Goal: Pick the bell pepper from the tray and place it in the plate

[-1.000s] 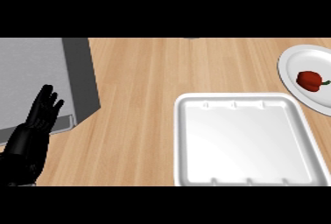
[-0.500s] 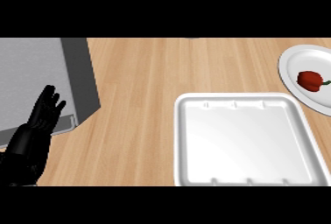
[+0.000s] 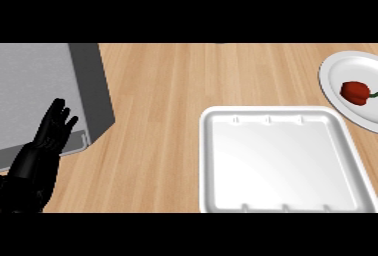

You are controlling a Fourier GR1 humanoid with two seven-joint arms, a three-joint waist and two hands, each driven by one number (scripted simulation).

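At the far left I am seeing the left hand (image 3: 43,150) resting by the view's lower left corner, fingers straight and pointing up, released and holding nothing, lying over the edge of a grey panel (image 3: 44,85). Right of the panel the wooden bench (image 3: 155,110) is lying bare, giving open room up to the white tray (image 3: 277,160), which is sitting low and right of centre. Just beyond the tray's upper right corner the white plate (image 3: 347,75) is running off the right edge. The red bell pepper (image 3: 356,93) is sitting on the plate, its green stem pointing right, long axis roughly across. The right hand is showing nowhere. The left hand is lying slightly further right than a second ago.
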